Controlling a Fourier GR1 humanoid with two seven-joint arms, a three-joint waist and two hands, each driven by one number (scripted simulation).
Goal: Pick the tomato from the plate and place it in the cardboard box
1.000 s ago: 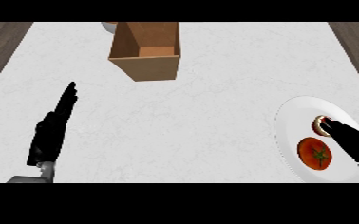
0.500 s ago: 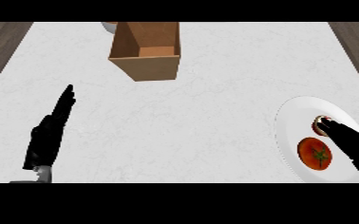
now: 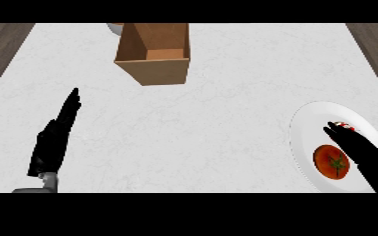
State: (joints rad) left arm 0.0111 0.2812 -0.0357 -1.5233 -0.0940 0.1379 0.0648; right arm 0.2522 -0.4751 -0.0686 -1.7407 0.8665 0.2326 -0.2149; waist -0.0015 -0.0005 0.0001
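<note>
A red tomato (image 3: 331, 162) with a green stalk lies on the white plate (image 3: 306, 130) at the right edge of the counter. My right hand (image 3: 356, 147) hovers over the plate just right of the tomato, fingers straight and pointing up-left, holding nothing. Behind its fingertips sits a small red and white thing, partly hidden. The open cardboard box (image 3: 153, 51) stands at the back, left of centre. My left hand (image 3: 53, 141) rests open at the lower left, fingers stretched toward the back.
A pale round object (image 3: 116, 27) peeks out behind the box's left corner. Dark wooden floor (image 3: 13, 37) shows past the counter's left and right edges. White marbled counter (image 3: 199, 125) lies between the box and the plate.
My left hand has barely moved. The right hand has shifted left over the plate. Tomato and box stay put.
</note>
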